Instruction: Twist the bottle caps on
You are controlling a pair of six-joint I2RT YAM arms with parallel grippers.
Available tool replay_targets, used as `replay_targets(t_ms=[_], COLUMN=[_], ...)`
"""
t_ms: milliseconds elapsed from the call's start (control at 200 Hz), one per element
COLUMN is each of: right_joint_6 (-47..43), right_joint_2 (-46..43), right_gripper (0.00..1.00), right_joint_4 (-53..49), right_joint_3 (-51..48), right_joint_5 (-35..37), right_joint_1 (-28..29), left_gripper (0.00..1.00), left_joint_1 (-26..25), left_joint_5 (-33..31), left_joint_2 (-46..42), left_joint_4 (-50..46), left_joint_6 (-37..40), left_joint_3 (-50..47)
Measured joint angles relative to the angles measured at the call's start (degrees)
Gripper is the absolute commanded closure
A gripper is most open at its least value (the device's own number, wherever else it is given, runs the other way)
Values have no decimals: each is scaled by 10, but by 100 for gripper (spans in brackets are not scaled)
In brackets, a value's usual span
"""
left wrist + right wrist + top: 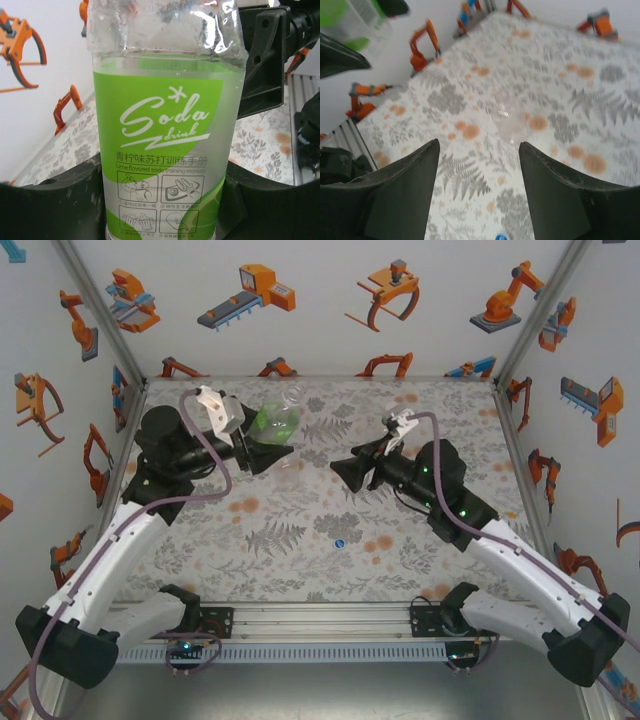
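My left fingers (50, 210) clamp the green-labelled bottle (165, 125) at the far left of the table (250, 570); my right fingers (395, 195) stand apart, holding nothing, and a blue cap (340, 541) lies loose nearer the front.

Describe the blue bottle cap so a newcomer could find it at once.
On the floral-patterned table, look at the open stretch between the two arms, nearer their bases than the green-labelled bottle. The blue bottle cap lies there alone, a tiny round dot, the one solid blue thing on the grey and orange pattern.
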Motion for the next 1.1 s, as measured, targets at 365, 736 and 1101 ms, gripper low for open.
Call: replay_targets(t_ms=[365, 736, 1101], right_joint_6=[66, 149, 148], right_joint_2=[151, 241, 311], right_gripper=[48, 53, 52], right_joint_4=[-219, -301, -366], right_joint_3=[47, 70, 142], right_joint_5=[115, 137, 136], right_joint_1=[67, 85, 85], left_gripper=[100, 100, 100], left_joint_1=[7, 7, 7], left_joint_5=[2, -75, -124], left_joint_2=[-11, -59, -78], left_joint_4=[-5, -5, -12], left_joint_6=[31, 69, 87], left_joint_3=[-63, -99, -100])
